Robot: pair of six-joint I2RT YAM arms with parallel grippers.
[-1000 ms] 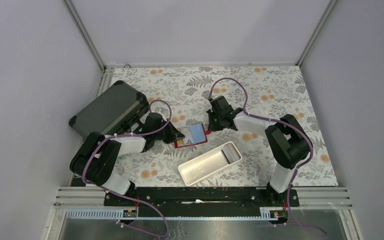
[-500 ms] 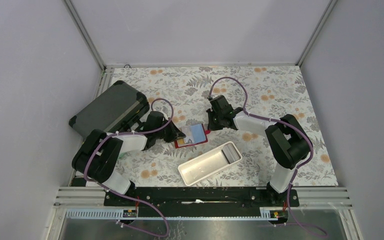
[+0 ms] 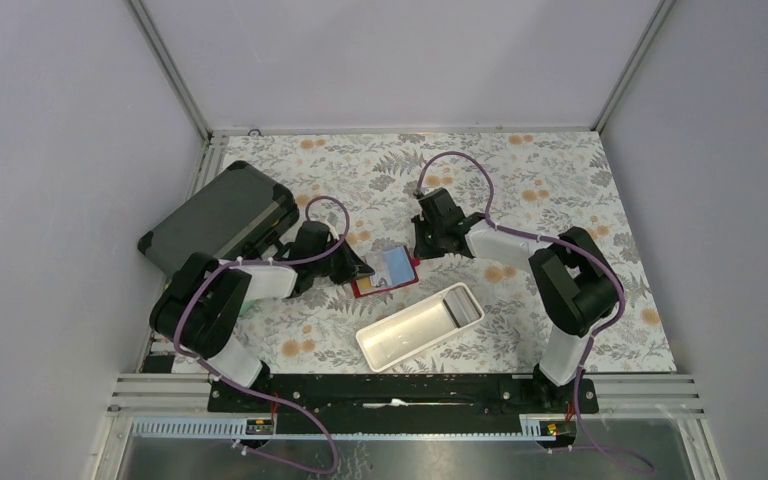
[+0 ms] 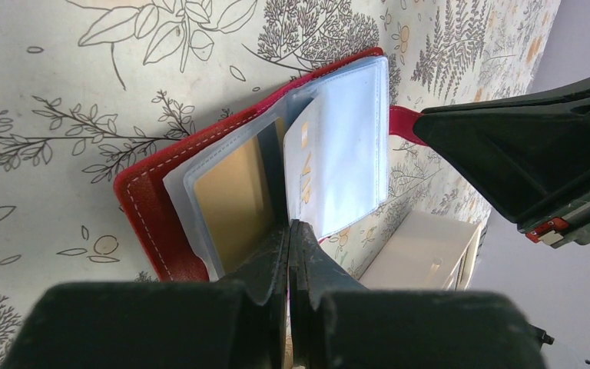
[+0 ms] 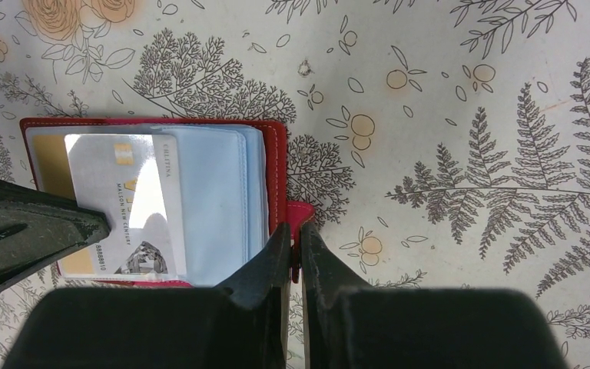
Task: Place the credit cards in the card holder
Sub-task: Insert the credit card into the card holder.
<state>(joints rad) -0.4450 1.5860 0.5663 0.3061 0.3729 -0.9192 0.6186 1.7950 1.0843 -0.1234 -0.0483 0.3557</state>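
The red card holder (image 3: pixel 363 290) lies open on the flowered table, its clear sleeves up. A yellow-brown card (image 4: pixel 234 204) sits in a left sleeve. My left gripper (image 4: pixel 290 227) is shut on the near edge of a silver-white card (image 4: pixel 307 177) with a gold chip, which stands partly between the sleeves. The same card shows in the right wrist view (image 5: pixel 123 207). My right gripper (image 5: pixel 293 229) is shut on the holder's red snap tab (image 5: pixel 306 215) at its right edge. In the top view the left gripper (image 3: pixel 362 268) and right gripper (image 3: pixel 416 256) flank the holder.
A long white tray (image 3: pixel 396 352) lies just in front of the holder, slanting up to the right. A big dark grey hard case (image 3: pixel 218 215) lies at the back left beside the left arm. Metal frame rails edge the table.
My left gripper has crept a little to the right with the card, towards the holder. The right gripper and the holder have hardly moved.
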